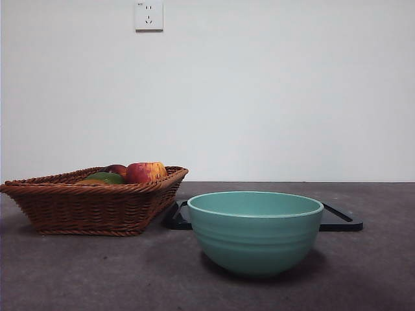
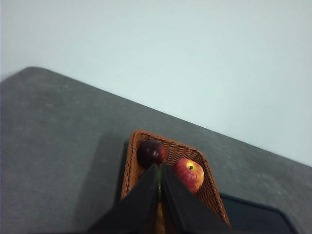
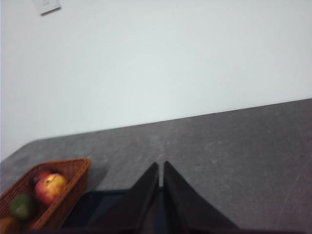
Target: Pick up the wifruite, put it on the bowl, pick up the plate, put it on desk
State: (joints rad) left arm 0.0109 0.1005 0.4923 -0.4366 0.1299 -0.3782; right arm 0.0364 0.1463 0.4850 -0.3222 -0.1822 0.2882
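Short of the basket [image 2: 170, 165] hangs the left gripper [image 2: 159, 171], jaws pressed together, empty; the right gripper [image 3: 161, 168] waits likewise. Beside the basket stands the bowl [image 1: 255, 230]. The wifruite isn't visible, probably low in the basket, axis unknowable; I'd open wide and descend slowly.

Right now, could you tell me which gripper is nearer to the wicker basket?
Left. The left gripper hangs short of the wicker basket, its shut jaws pointing toward it. The right gripper sits off to the side, short of the black tray.
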